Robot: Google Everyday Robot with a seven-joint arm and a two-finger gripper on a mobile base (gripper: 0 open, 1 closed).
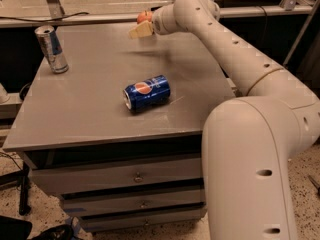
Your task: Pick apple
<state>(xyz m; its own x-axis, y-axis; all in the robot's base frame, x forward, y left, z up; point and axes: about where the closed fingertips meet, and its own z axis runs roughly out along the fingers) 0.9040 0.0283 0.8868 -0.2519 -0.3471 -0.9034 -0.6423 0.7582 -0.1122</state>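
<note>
At the far edge of the plain grey worktop (pixel 95 109), the cream-beige tool (pixel 141 29) is beside a small round red-orange apple (pixel 145 16). The lying blue metal soda can (pixel 147 92) bears a red-white-blue roundel; the upright slim metal can (pixel 51 49) is silver and blue.

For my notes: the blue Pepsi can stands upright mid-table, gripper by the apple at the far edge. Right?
No: camera view shows the blue Pepsi can lying on its side mid-table; gripper is by the apple at the far edge.
</note>
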